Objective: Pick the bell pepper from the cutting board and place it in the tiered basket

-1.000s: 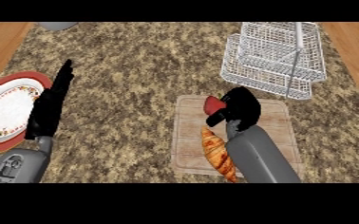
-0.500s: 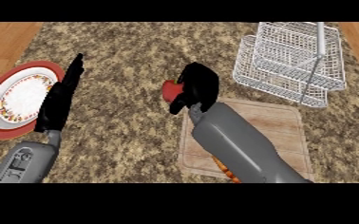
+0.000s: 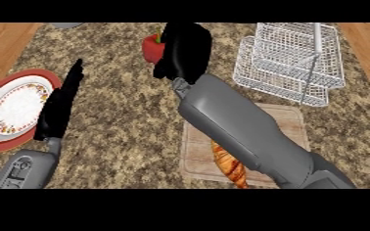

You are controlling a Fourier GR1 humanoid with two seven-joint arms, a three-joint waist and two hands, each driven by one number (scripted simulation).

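now the right hand (image 3: 184, 49), fingers curled round the bell pepper (image 3: 152, 48), has swung to twelve o'clock, off the cutting board (image 3: 289, 122); the tiered basket (image 3: 289, 61) waits at two o'clock.

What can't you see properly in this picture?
- Bell pepper: its right side is hidden behind the right hand in the head view.
- Croissant: right edge covered by the right forearm.
- Cutting board: its middle is under that forearm.
- Plate: cut off by the left edge; the left hand overlaps it.
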